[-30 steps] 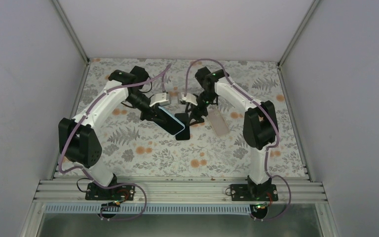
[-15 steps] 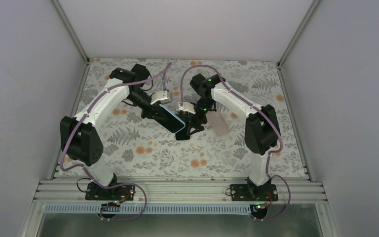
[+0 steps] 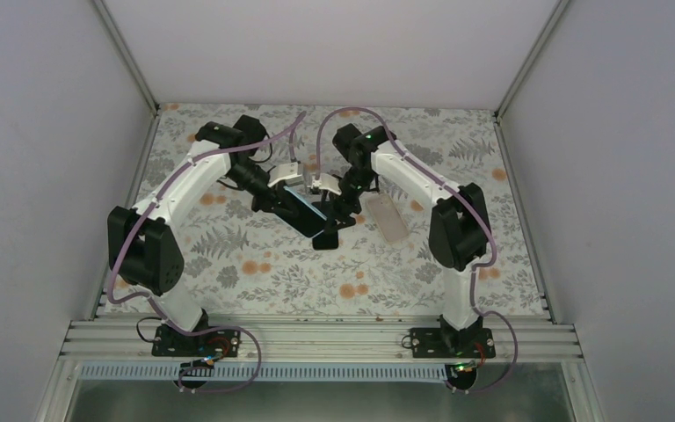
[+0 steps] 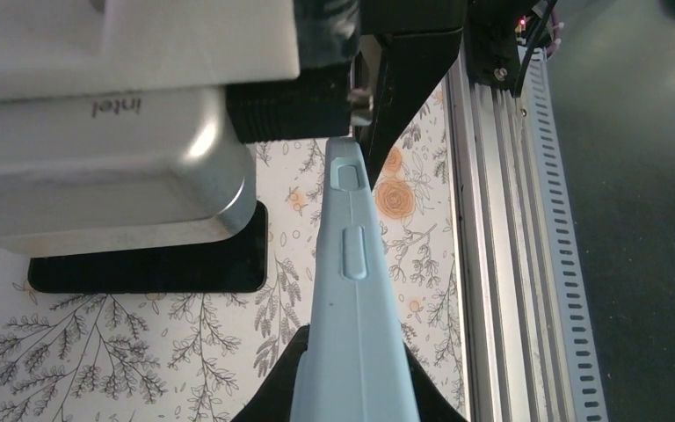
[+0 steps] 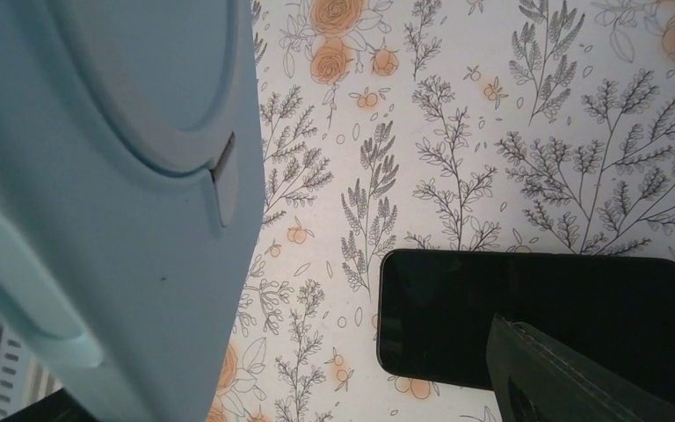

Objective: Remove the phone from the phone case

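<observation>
My left gripper (image 3: 274, 200) is shut on a light blue phone case (image 3: 306, 211), held tilted above the table. In the left wrist view the case (image 4: 356, 334) stands edge-on between my black fingers (image 4: 272, 391). Its face looks dark from above, and I cannot tell whether a phone sits in it. My right gripper (image 3: 334, 213) is open right beside the case's far end. In the right wrist view the case's back (image 5: 97, 176) fills the left side and one finger (image 5: 562, 378) shows at the lower right. A black phone (image 5: 536, 316) lies flat on the table below.
The black phone (image 3: 323, 239) on the floral mat lies just under both grippers. A pale, clear slab (image 3: 389, 218) lies to the right of them. The metal rail (image 3: 316, 338) runs along the near edge, and walls close in on three sides.
My right gripper has swung left, in against the blue case's end. The left gripper and the case have stayed almost still.
</observation>
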`<action>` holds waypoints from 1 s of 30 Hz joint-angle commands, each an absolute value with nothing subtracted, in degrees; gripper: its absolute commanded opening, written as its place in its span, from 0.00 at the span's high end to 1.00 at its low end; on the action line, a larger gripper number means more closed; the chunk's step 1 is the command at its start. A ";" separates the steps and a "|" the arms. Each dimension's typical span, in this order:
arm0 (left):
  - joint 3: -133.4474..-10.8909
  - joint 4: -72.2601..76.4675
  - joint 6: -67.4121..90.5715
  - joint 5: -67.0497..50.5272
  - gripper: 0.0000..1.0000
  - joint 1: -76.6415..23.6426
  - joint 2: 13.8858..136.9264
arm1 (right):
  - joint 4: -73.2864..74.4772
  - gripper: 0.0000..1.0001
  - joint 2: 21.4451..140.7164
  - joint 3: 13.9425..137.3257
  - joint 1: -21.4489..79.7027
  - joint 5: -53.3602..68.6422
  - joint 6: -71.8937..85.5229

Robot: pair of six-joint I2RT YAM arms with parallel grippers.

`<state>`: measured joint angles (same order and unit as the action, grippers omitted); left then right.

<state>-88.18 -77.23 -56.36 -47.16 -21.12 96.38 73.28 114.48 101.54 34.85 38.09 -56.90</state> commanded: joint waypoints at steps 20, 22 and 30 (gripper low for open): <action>-87.82 -77.78 -57.56 -50.79 0.98 -21.26 92.45 | 73.63 0.15 116.95 104.29 31.40 40.52 -58.73; -87.82 -77.78 -57.55 -50.65 0.98 -21.27 92.42 | 73.65 0.14 116.98 104.63 30.96 40.33 -59.14; -87.48 -77.78 -57.88 -51.29 0.98 -21.73 91.61 | 73.65 0.14 119.37 107.41 29.03 38.12 -59.79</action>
<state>-87.74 -73.58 -56.34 -46.50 -21.06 94.74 75.29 117.05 104.29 31.42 40.62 -58.48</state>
